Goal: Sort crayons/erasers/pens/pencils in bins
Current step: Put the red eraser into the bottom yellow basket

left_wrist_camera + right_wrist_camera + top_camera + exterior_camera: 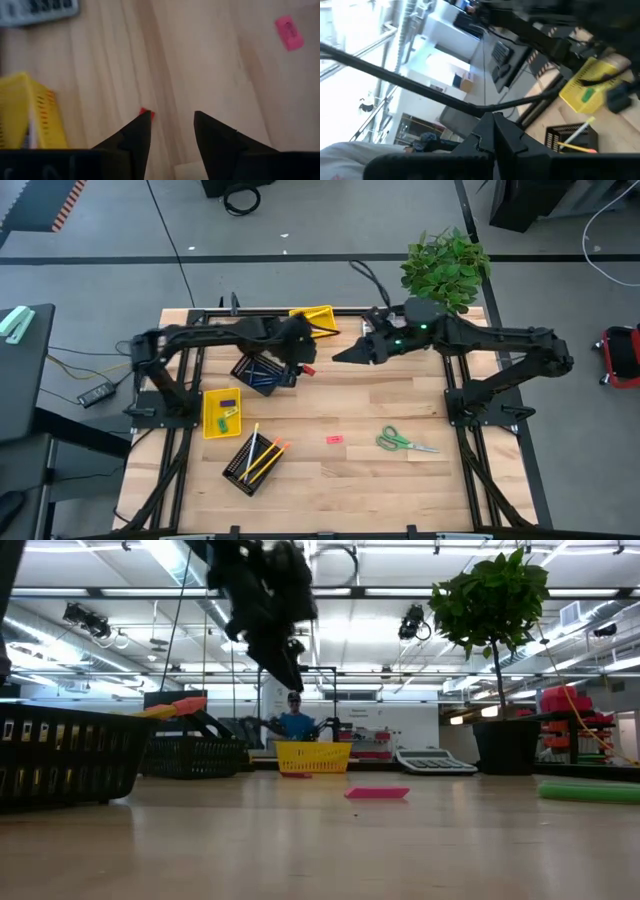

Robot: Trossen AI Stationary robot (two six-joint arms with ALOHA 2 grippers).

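My left gripper [172,125] hangs open above the table, fingers slanting down, beside a small red eraser [146,113] that lies on the wood just past one fingertip. In the high view this gripper [303,361] is next to the black mesh bin [262,372] holding blue pens. My right gripper [338,357] is shut on nothing and raised over the table's far middle. A pink eraser [334,439] lies flat on the table. Yellow pencils lean in a second mesh bin [255,458]. One yellow bin [221,410] holds erasers.
Another yellow bin [318,320] stands at the far edge, with a grey calculator [37,10] near it. Green-handled scissors [405,443] lie right of centre. A potted plant [447,265] stands at the far right corner. A person shows beyond the table in the low view.
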